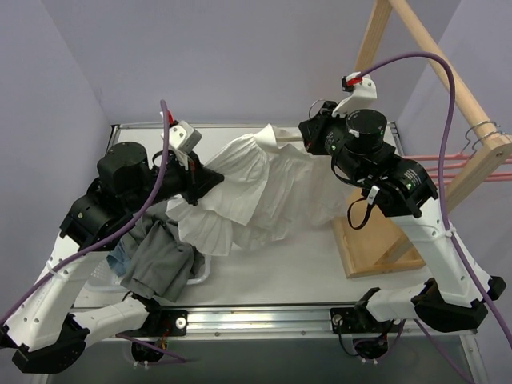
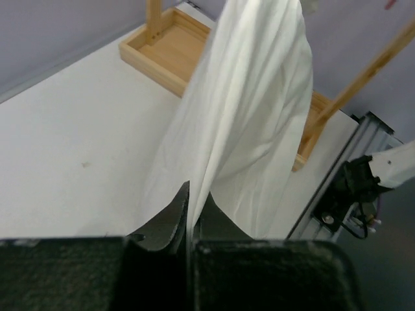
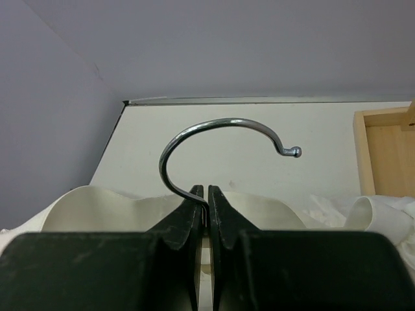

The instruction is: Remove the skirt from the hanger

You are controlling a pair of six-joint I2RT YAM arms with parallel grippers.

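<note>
Nearest the lens, bottom centre of the left wrist view: left claw [image 2: 194,194]. The fingers are together, clamped on a fold of the white skirt [image 2: 253,116], and the cloth edge runs down between the two black tips. From the pinch the skirt rises in long folds toward the top centre-right of the frame. Behind it the white counter [image 2: 78,149] fills the left side. The base tray of the wooden rack [image 2: 165,55] sits at upper centre.

Bottom centre of the right wrist view: right claw [image 3: 205,194]. The fingers are together, clamped on the shank of the metal hanger hook [image 3: 227,120]. The hook curls up and over to the right and ends in a small ball tip. Pale skirt cloth lies low in the frame on either side of the fingers.

In the top view the skirt spans the middle of the frame, stretched between the two claws. The left claw holds it at centre-left and the right claw holds the hook at upper centre-right. The skirt is not yet off the hanger. Its lower pleats sag toward the counter; I cannot tell whether they touch it.

At lower left a gray garment [image 1: 160,260] is heaped beside the left arm, with blue cloth [image 1: 120,258] at its left edge. The wooden rack stands along the right side of the frame, its base on the counter.
</note>
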